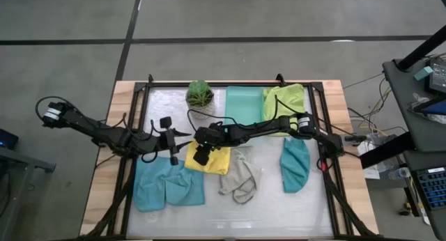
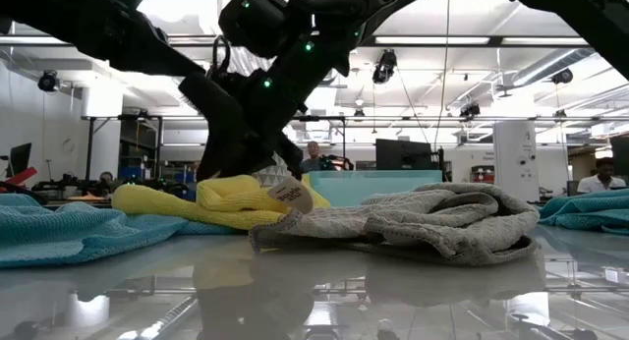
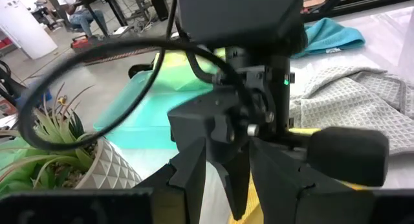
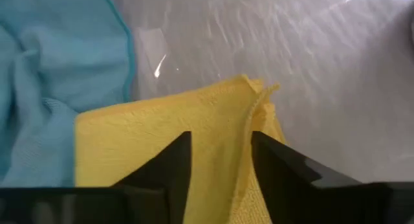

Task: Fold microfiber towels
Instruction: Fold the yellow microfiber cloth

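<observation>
The yellow towel (image 1: 212, 161) lies folded near the table's middle, its folded edge (image 4: 255, 114) running under my right gripper (image 4: 220, 162). That gripper stands open just above it, one finger on each side of the edge, and is also seen in the high view (image 1: 201, 156). To the left my left gripper (image 1: 171, 138) hangs open over the bare table, holding nothing. A pale grey towel (image 1: 240, 177) lies crumpled beside the yellow one. The light blue towel (image 1: 167, 187) lies at the near left, the teal towel (image 1: 296, 164) at the right, and the lime green towel (image 1: 287, 100) at the far right. My right gripper points slanting down at the yellow towel with its fingers (image 4: 171, 166) apart over the folded edge. Whether the fingertips still touch the cloth, I cannot tell. The towel lies flat on the table.
A potted plant (image 1: 200, 93) and a mint-green tray (image 1: 244, 105) stand at the far edge. A black frame (image 1: 327, 143) rims the table. Bare tabletop (image 1: 265, 213) lies along the near edge. Both arms meet close together at the middle.
</observation>
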Motion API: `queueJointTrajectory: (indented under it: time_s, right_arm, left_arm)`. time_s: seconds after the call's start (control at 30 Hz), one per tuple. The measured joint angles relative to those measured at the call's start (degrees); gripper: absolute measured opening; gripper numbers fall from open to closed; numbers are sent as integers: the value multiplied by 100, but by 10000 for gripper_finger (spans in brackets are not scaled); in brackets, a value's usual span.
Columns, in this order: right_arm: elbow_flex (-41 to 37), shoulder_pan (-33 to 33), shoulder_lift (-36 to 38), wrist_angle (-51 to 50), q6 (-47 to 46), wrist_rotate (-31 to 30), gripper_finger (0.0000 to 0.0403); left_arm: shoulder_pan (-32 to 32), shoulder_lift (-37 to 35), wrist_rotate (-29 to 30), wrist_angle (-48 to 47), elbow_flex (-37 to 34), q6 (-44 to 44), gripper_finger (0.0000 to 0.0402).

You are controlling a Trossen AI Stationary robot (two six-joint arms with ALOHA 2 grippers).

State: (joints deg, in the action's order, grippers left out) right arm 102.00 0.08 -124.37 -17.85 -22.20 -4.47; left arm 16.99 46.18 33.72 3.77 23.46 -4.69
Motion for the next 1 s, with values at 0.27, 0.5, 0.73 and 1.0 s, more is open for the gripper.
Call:
queueJointTrajectory:
  time_s: [0.27,0.5,0.73,1.0]
  right_arm:
    - [-3,21,461,-295,615,-1,203]
    - [-480,226,1103,-969,1100,-15,202]
    - [-2013,592,2315,-570,1416,-155,195]
    - [-3907,850,3410,1177,1477,-205,188]
  left_arm:
    - [2,26,-31,7,0,312,105]
    - [12,123,-221,-39,2,815,105]
    - [28,729,-638,-53,90,1464,105]
    - [35,1798,-967,-54,697,1480,105]
